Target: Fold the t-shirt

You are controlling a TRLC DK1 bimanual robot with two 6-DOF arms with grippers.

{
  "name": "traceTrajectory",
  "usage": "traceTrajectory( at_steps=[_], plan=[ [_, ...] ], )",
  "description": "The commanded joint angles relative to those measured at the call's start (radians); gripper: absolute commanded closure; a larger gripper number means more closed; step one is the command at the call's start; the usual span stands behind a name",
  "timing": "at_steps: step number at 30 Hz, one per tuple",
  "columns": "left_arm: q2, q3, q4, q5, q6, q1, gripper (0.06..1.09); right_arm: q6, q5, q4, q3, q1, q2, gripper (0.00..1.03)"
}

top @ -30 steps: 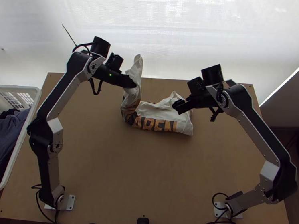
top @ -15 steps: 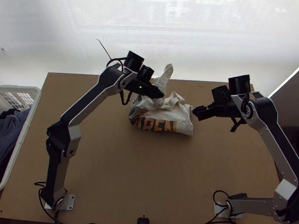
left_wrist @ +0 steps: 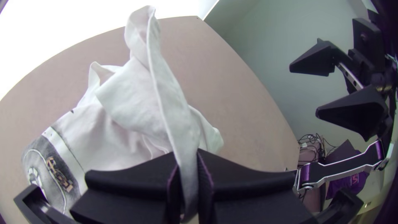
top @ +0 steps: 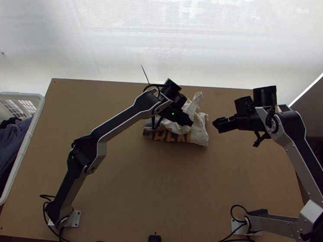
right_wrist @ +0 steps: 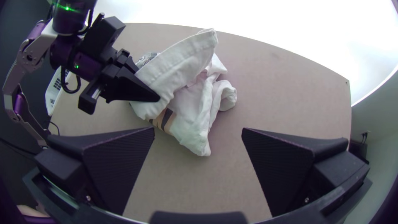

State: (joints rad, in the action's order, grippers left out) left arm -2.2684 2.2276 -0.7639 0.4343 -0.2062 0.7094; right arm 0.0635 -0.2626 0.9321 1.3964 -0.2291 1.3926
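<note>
I have a broad light wooden table (top: 158,186) before me, with a bright white surface (top: 165,43) beyond its far edge. My two arms, black and silver-grey, come from the near corners: the left arm (top: 122,121) slants across toward the middle, while the right arm (top: 304,159) stands bent over the right side. Beside the table's left edge is a white basket (top: 21,157) with dark and blue-grey clothes (top: 4,143) in it.

The white t-shirt (top: 200,131) is on the far half of the table, around the middle. Its lower part lies folded in a rough block, and the cloth over it is bunched and wrinkled, with a narrow peak standing up toward the far edge.

My left hand (top: 191,122) is over the shirt, pinching a raised strip of it by a seamed edge; the strip runs down between the two fingers (left_wrist: 141,178). My right hand (top: 215,124) is near the shirt's right side, apart from it, its wide black fingers (right_wrist: 112,170) spread well apart.

Large orange-brown lettering (top: 169,136) crosses the shirt along its near side. Smallest is a green light (top: 172,114) glowing just behind my left hand.
</note>
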Motion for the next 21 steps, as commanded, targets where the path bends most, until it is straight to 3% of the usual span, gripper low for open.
traceTrajectory(
  at_steps=[1,10,11,13,15,16,21],
  plan=[
    [-0.057,0.0,0.011,-0.012,-0.002,0.05,1.05,-0.004,0.0,-0.003,-0.022,0.004,-0.023,0.05],
    [-0.118,0.029,0.046,-0.039,-0.021,0.056,1.05,-0.005,-0.001,-0.007,-0.073,0.001,-0.058,0.05],
    [-0.125,0.037,0.048,-0.039,-0.021,0.058,0.96,-0.005,-0.001,-0.007,-0.08,0.001,-0.063,0.05],
    [-0.12,0.04,0.055,-0.039,-0.021,0.061,0.51,-0.005,0.0,-0.009,-0.096,-0.001,-0.07,0.05],
    [-0.095,0.044,0.055,-0.037,-0.021,0.061,0.19,-0.004,0.0,-0.012,-0.109,0.001,-0.073,0.05],
    [-0.08,0.049,0.055,-0.035,-0.024,0.059,0.1,0.001,0.0,-0.013,-0.114,0.002,-0.073,0.05],
    [0.046,0.053,-0.015,-0.029,-0.019,0.022,0.1,0.006,0.0,-0.081,-0.134,0.004,-0.06,0.05]
  ],
)
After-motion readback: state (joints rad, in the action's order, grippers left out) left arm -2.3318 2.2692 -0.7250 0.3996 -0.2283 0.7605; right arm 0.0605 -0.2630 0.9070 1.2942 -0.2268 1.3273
